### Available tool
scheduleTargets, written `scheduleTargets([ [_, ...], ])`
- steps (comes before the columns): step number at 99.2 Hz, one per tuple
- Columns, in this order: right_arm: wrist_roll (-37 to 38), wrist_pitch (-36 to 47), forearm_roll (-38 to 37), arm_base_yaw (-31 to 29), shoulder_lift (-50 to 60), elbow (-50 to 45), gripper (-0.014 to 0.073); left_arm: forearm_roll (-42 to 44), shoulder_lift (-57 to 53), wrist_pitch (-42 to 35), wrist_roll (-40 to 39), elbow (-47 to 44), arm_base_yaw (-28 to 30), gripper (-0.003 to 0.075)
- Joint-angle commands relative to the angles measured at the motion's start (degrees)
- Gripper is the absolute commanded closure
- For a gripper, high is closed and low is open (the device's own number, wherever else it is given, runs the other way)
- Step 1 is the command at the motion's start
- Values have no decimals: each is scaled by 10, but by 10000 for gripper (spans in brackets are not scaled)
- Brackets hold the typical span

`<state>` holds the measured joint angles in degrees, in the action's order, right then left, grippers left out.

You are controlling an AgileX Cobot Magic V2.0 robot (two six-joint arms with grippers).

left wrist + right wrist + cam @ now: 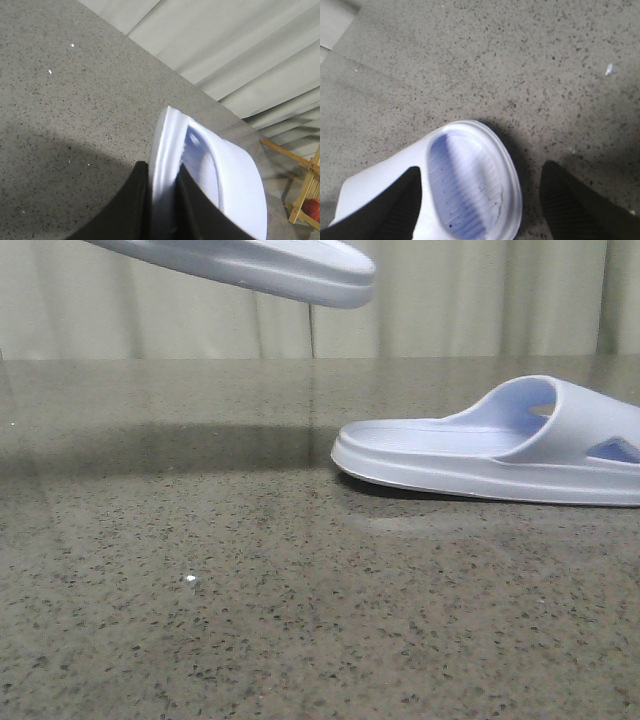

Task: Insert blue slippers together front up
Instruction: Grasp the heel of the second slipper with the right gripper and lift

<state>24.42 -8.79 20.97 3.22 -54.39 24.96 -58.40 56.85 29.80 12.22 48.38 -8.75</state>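
One of the blue slippers lies sole-down on the desk at the right of the front view, its open end pointing left and its wide strap, with a triangular side cut-out, rising toward the right edge. The second slipper is off the desk, seen at the top left of the front view, its sole roughly level and tilted slightly; a broad shadow falls on the desk below it.

The left gripper has its jaws closed on the raised slipper, one dark finger on each side of the sole edge.

The right gripper hangs over the resting slipper with jaws wide; one finger lies over the strap, the other is apart beside the slipper, above bare desk.

A pale curtain hangs behind the desk. A wooden frame shows in the left wrist view.
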Motion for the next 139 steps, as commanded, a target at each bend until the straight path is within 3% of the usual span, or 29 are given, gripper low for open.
scheduleTargets([
  [1,-2,44,4,-4,-4,20,161,-27,-7,-26,0,21,-3,704],
  [115,-2,65,27,-4,-71,20,161,-27,-7,-26,0,21,-3,704],
  [139,-2,63,32,20,-71,20,161,-29,-7,-28,0,21,-3,704],
])
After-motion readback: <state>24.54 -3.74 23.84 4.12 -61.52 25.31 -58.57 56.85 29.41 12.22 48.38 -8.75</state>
